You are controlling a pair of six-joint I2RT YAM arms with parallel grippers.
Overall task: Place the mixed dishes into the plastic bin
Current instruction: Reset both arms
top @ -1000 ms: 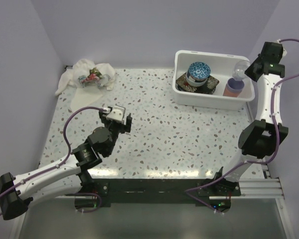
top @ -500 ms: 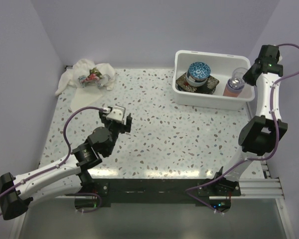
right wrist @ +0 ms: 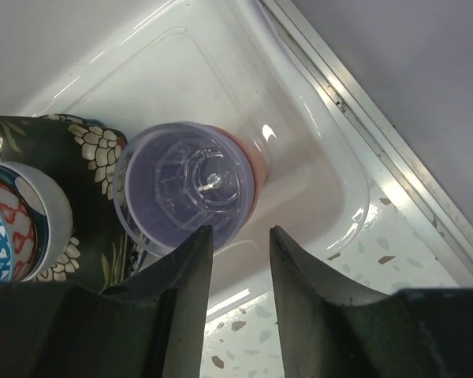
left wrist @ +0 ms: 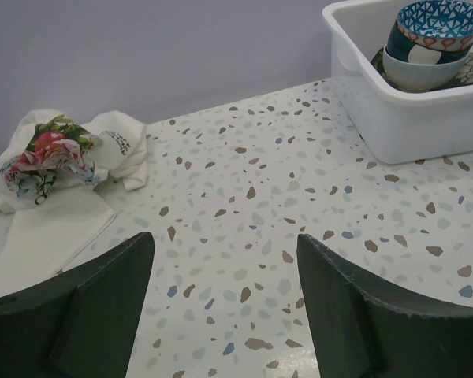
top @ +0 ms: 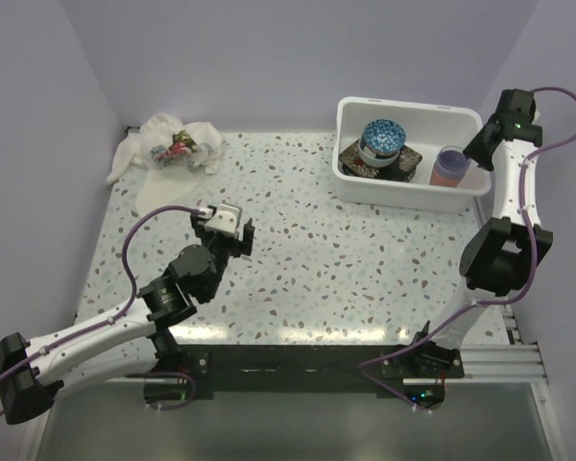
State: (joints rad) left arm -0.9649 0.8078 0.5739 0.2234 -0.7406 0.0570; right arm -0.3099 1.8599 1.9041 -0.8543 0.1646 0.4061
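Purple cup in plastic bin, edge partly hidden | left, right jaws released

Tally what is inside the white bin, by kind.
Bowls: 3, stacked
Square plate: 1, under the bowls
Cups: 3, clear nested in purple, nested in orange
Total: 7

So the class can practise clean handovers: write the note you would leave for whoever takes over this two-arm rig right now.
Left gripper: open, empty, over the table.
Right gripper: open, empty, above the cup at the plastic bin's right end.
Done: cup, stacked bowls and dark floral plate sit in the bin.
Left: no dish shows outside the bin; only a white cloth lies at the table's far left. Probably just lift the right arm clear.
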